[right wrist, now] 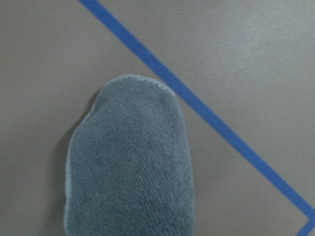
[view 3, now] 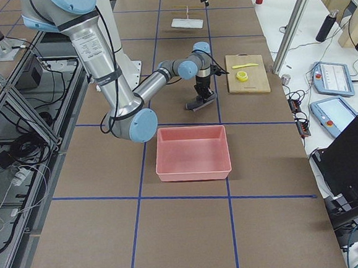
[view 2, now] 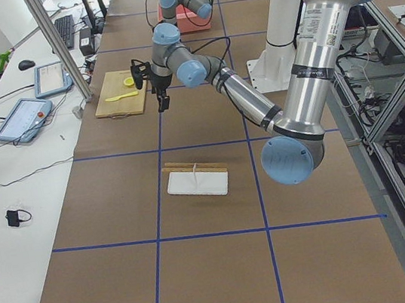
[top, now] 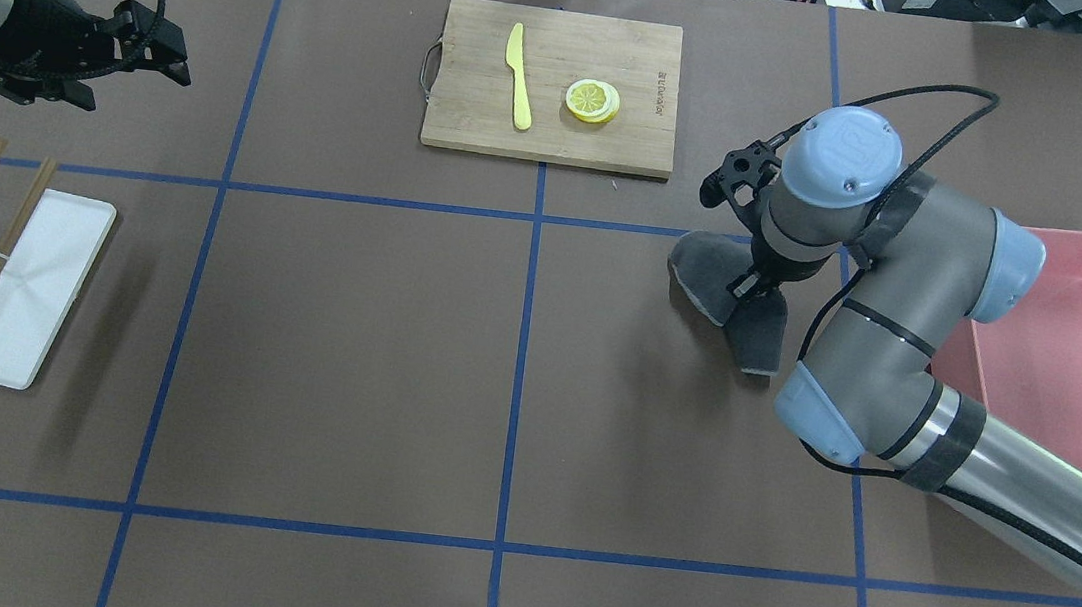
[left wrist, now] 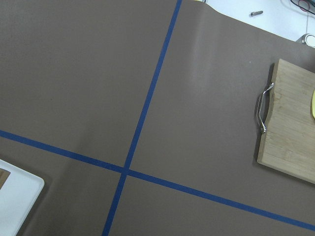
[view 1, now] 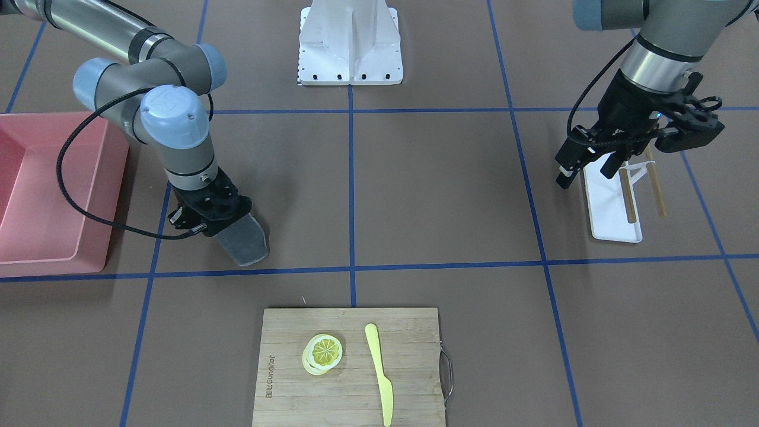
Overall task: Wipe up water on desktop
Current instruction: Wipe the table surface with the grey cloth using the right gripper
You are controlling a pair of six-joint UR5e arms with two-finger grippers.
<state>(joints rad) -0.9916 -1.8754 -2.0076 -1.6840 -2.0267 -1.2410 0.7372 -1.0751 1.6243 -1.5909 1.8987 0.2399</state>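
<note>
The desktop (view 1: 439, 190) is a matte brown surface with a grid of blue tape lines; it also shows in the overhead view (top: 346, 343). I make out no water on it. My right gripper (view 1: 222, 228) is shut on a grey cloth (view 1: 244, 238), which hangs down and touches the desktop beside a blue line. The overhead view shows the cloth (top: 705, 271) under my right gripper (top: 749, 285), and the right wrist view shows it (right wrist: 130, 162) close up. My left gripper (view 1: 587, 172) is open and empty, raised over the white tray; in the overhead view it (top: 165, 53) is at the far left.
A pink bin (view 1: 35, 196) stands beside my right arm. A bamboo cutting board (view 1: 409, 332) holds a yellow knife (view 1: 379, 367) and lemon slices (view 1: 324, 351). A white tray (view 1: 611, 219) with wooden chopsticks (view 1: 627, 196) lies under my left gripper. The robot's white base (view 1: 350, 41) is at the back.
</note>
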